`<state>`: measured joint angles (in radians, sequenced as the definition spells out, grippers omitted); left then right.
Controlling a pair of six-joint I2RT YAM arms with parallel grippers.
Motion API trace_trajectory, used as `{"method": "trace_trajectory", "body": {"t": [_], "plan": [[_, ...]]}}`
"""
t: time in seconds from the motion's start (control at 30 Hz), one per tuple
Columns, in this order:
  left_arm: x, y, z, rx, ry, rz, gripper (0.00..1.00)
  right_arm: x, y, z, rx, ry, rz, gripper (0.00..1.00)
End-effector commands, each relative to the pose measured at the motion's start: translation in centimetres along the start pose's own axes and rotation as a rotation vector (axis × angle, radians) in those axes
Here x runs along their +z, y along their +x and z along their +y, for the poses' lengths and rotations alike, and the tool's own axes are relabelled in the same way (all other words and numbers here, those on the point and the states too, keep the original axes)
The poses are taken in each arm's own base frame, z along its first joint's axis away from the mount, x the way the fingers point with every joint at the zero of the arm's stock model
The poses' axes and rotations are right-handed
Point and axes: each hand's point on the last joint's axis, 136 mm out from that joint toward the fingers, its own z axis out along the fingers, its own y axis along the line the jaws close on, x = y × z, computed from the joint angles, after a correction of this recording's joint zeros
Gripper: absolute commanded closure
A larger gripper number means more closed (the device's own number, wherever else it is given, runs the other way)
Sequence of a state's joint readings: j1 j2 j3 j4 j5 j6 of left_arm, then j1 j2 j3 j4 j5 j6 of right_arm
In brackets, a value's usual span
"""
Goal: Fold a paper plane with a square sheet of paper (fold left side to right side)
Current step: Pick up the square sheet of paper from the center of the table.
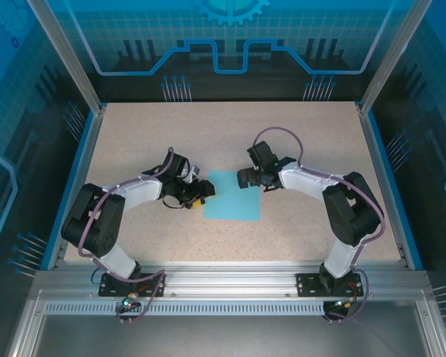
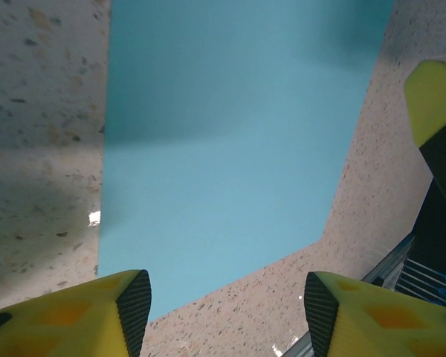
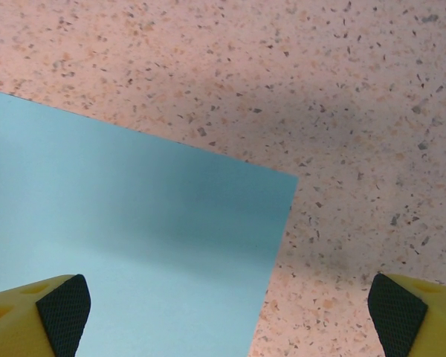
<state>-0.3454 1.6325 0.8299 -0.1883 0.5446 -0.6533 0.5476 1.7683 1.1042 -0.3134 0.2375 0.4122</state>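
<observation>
Our thin light-blue square sheet of paper (image 1: 233,195) lies flat on the speckled desk (image 1: 297,141). Left gripper (image 2: 227,305) stands apart at its left edge, right gripper (image 3: 230,309) wide apart; we should pinch shallowly, lifting evenly.

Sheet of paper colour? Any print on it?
Plain light blue, no print. The square sheet of paper shows best in the left wrist view.
</observation>
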Motion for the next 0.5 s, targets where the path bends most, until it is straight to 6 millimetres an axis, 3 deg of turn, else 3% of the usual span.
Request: {"method": "trace_trajectory", "body": {"t": [0.0,0.47], "plan": [[0.7,0.1,-1.5,0.022,0.047,0.033,0.42,0.9,-0.9,0.2,0.038,-0.018,0.002,0.00],[2.7,0.9,-0.2,0.008,-0.016,0.091,0.41,4.3,-0.5,1.3,0.082,-0.037,0.064,0.00]]}}
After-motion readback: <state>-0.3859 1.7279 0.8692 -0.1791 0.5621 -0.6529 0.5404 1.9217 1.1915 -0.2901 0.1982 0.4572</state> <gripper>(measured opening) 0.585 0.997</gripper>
